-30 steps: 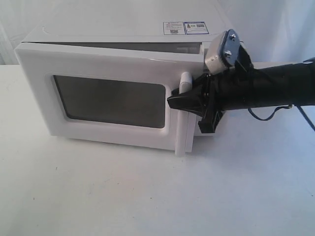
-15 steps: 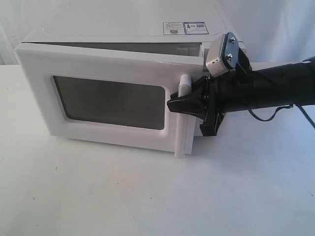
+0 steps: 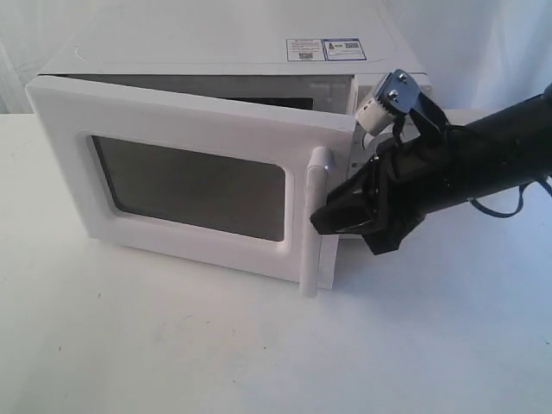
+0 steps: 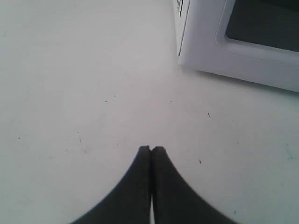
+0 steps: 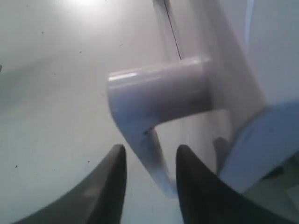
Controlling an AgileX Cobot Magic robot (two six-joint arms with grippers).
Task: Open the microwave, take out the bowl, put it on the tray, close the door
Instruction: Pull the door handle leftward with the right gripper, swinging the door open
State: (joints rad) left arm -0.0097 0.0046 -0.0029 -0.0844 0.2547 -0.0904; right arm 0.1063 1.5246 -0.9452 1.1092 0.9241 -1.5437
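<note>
Surroundings: a bare white tabletop [image 3: 216, 345] lies under everything; a sticker label [image 3: 326, 49] is set at 1 o'clock on the top of the microwave [image 3: 172, 43].
Microwave: it is placed on the tabletop at 11 o'clock from the middle of the exterior view.
In the way: the door [image 3: 198, 116] stands ajar, hinged on its 9 o'clock side. Its free edge and the handle [image 3: 317, 181] are set between the right tool [image 3: 317, 221] and the dark cavity. Nothing inside can be made out through the gap.
Handle and right tool: the arm is extended from 3 o'clock, and the tool's tips are held level with the middle of the vertical bar.
Right tool state: released. Its fingers [image 5: 114, 177] are spread with the handle bar between them; contact with the bar cannot be told.
Left tool [image 4: 151, 150]: clenched on nothing, its tips pressed together over bare tabletop, near a lower corner of the microwave.
Shown only by the right wrist view: the spread of the fingers around the bar, and the handle's stub post.
Shown only by the left wrist view: the left tool, and vent holes [image 4: 180, 6] in the microwave's side wall.
Shown only by the exterior view: the label and a white camera block [image 3: 388, 99] on the right arm.
</note>
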